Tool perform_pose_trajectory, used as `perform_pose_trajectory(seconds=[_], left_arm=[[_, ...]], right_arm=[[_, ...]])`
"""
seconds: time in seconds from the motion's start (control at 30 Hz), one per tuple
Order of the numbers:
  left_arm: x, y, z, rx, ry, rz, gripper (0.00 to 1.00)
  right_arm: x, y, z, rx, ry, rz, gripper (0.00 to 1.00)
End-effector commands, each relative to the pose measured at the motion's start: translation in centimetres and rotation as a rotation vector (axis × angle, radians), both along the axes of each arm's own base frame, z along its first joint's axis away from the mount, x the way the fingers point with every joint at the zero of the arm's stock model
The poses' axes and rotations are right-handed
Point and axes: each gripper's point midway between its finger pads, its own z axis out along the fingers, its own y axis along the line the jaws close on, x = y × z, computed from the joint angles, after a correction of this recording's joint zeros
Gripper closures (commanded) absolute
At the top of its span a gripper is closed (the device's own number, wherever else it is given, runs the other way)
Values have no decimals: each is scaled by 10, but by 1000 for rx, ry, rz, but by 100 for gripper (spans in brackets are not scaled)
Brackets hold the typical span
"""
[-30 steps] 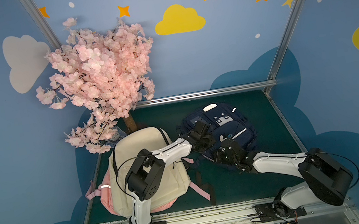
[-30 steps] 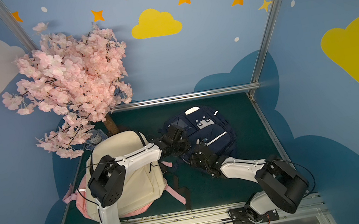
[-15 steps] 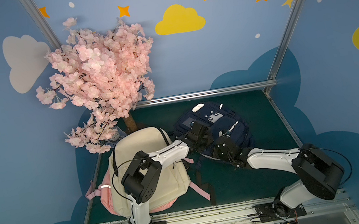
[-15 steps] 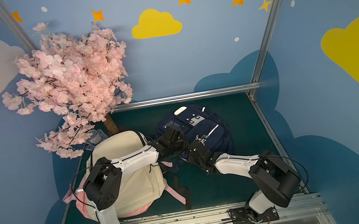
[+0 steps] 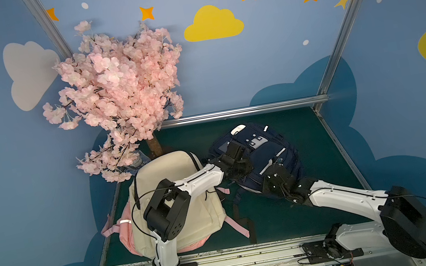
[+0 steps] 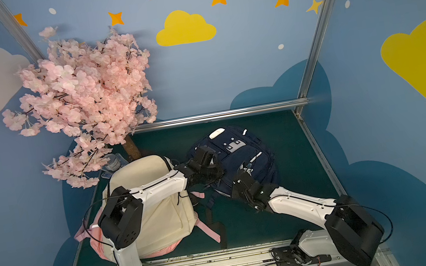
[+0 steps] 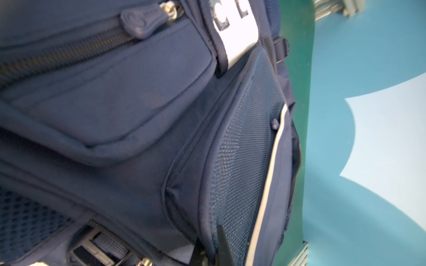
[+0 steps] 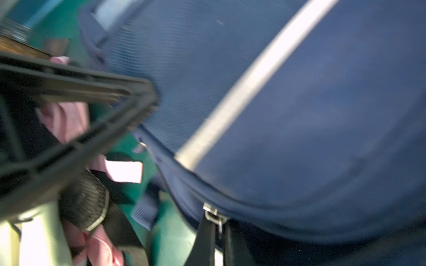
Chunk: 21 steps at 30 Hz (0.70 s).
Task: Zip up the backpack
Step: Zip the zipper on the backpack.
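The navy backpack (image 5: 264, 151), with grey stripes and mesh side panels, lies front up toward the back of the green mat (image 5: 311, 152), at 2 o'clock from the cream backpack (image 5: 172, 175). The left arm reaches over the cream bag from 8 o'clock, and the left gripper (image 7: 211, 249) is pinched tight on the mesh side. The right arm comes in from 4 o'clock, and the right gripper (image 8: 217, 232) is clamped on the metal zipper pull (image 8: 213, 215)

The right gripper (image 8: 217, 224) has closed its jaws, which now pinch the zipper pull (image 8: 214, 215) on the navy backpack (image 5: 264, 151). The backpack's top has swung toward the cream bag (image 5: 202, 217), and the right arm's elbow (image 5: 407, 218) has drawn back.
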Motion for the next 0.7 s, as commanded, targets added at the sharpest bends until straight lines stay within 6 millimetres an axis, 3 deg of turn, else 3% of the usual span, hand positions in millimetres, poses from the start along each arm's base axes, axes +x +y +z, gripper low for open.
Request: perform_pose_trajectory(seconds=[0.0, 0.13, 0.27, 0.53, 0.67], left_arm=[[20, 11, 11, 35, -81, -12, 97], [23, 8, 11, 52, -79, -50, 97], [28, 1, 10, 62, -71, -80, 97], [53, -4, 10, 63, -56, -101, 97], [41, 4, 1, 72, -9, -100, 79]], right_arm=[[-31, -46, -25, -142, 115, -64, 100], [-33, -68, -20, -167, 47, -86, 100], [-29, -62, -10, -81, -34, -60, 100], [-22, 10, 20, 150, -83, 138, 100], [-16, 39, 22, 162, -57, 207, 100]])
